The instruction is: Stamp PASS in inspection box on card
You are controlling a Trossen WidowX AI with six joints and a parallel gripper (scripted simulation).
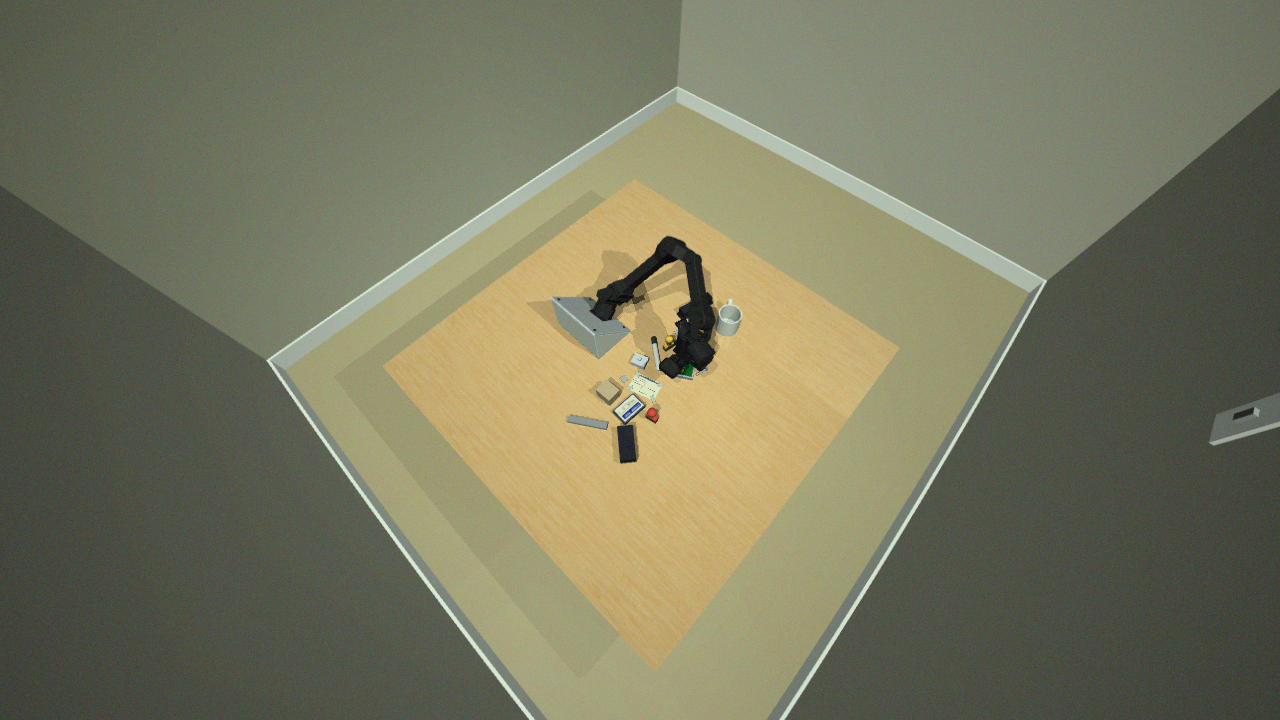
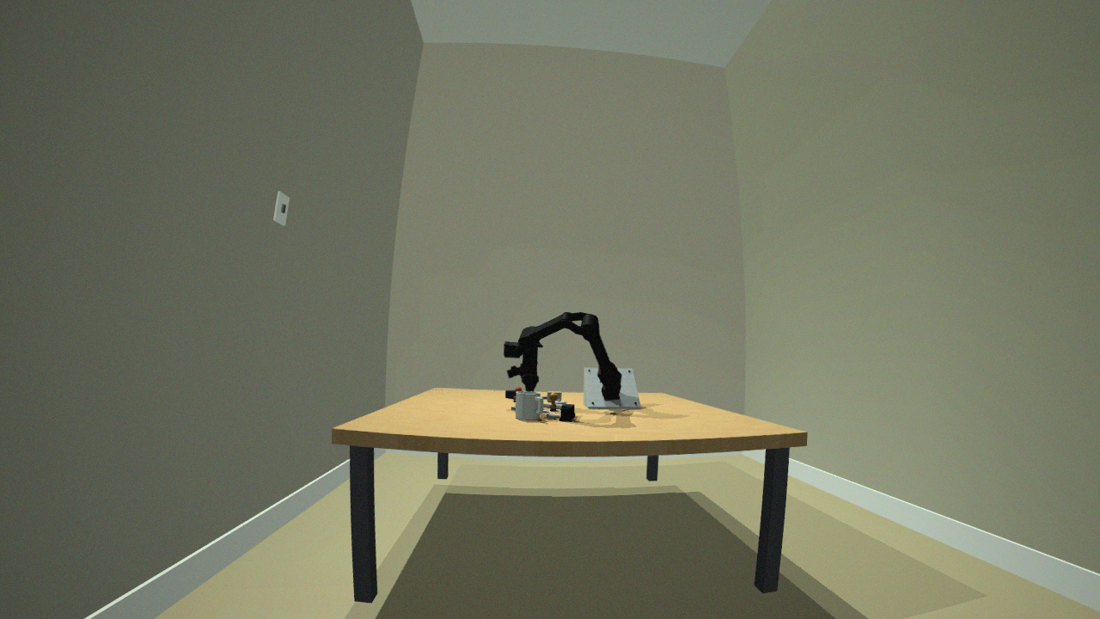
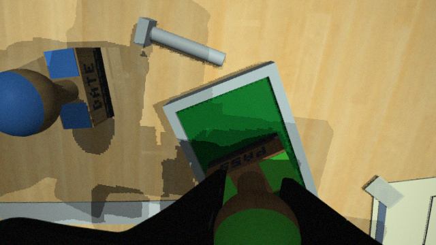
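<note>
My gripper (image 3: 253, 182) (image 2: 530, 387) is shut on the PASS stamp (image 3: 257, 226), a brown wooden stamp with a green knob and green patches on its block. The stamp's lettered block is over the near part of the green ink pad, inside its grey rim (image 3: 282, 102); whether its face touches the felt cannot be told. The pad also shows partly under the arm as a green patch (image 1: 687, 371). The cream card (image 3: 410, 221) (image 1: 644, 385) lies to the right in the wrist view, taped at its corner; only part of a box outline (image 3: 430, 204) shows there. The arm hides the fingertips in the top view.
A blue-knobbed DATE stamp (image 3: 20, 102) and a grey bolt (image 3: 184, 42) lie beyond the pad. A grey mug (image 1: 729, 318) (image 2: 527, 405) stands beside the arm. A yellow-knobbed stamp (image 1: 669, 340), red-topped stamp (image 1: 652, 414), tan block (image 1: 607, 390) and black block (image 1: 626, 443) are around the card.
</note>
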